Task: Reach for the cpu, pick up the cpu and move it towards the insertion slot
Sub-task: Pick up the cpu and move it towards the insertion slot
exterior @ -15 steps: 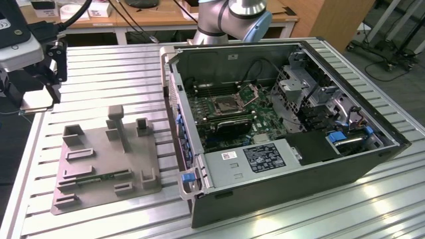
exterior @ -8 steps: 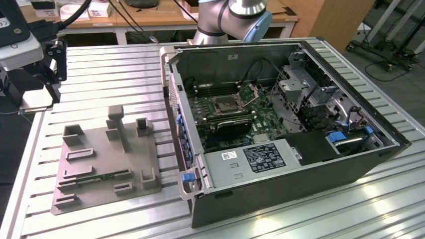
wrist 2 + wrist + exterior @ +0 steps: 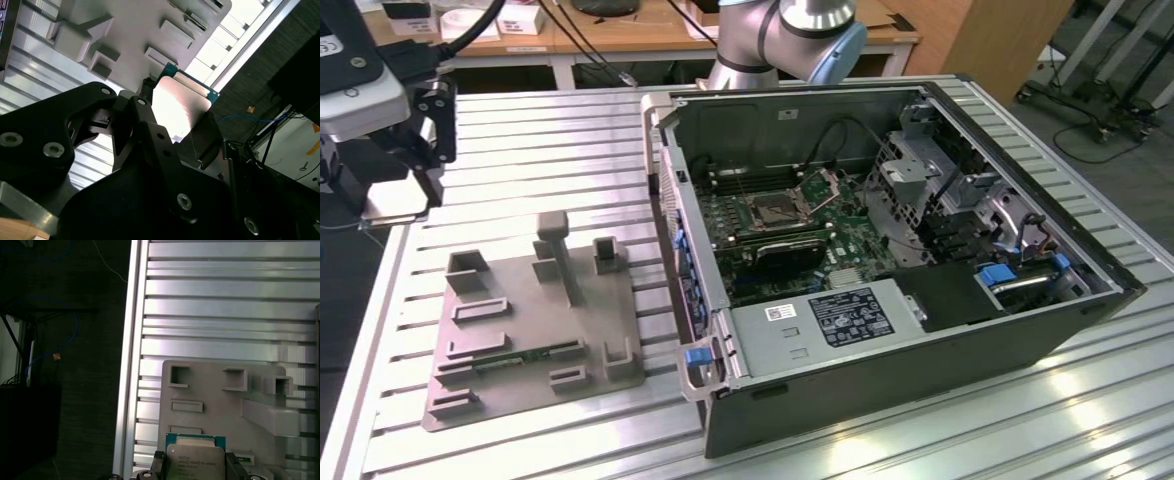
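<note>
Two fingers (image 3: 206, 139) clamp the cpu (image 3: 195, 463) beside the tray (image 3: 220, 407) in both wrist views; your gripper (image 3: 403, 192) hangs upper left of the exterior view, slot (image 3: 771, 208) well apart.

Ribbed aluminium tabletop (image 3: 520, 130) under bright glare, wooden desk (image 3: 660, 35) behind, dark floor (image 3: 75, 365) alongside.
</note>
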Controlling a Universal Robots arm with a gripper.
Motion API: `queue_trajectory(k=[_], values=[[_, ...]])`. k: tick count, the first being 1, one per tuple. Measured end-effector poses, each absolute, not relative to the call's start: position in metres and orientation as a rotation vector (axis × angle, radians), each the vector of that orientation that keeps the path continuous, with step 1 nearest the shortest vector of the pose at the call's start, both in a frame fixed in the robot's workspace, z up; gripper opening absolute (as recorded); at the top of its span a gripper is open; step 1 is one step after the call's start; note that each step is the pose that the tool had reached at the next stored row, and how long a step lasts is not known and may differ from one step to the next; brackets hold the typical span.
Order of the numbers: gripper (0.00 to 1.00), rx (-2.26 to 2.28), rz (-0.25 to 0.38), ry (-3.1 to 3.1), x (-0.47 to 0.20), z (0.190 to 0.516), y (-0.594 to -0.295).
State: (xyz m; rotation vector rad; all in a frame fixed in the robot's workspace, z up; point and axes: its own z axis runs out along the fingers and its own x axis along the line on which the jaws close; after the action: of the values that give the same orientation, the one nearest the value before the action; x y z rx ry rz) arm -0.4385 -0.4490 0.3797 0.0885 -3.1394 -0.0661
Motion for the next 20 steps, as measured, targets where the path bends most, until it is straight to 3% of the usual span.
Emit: queue_trajectory(k=[20], values=[[0.55, 0.089, -0.065, -3.139, -0.4365, 0.3865, -0.449]])
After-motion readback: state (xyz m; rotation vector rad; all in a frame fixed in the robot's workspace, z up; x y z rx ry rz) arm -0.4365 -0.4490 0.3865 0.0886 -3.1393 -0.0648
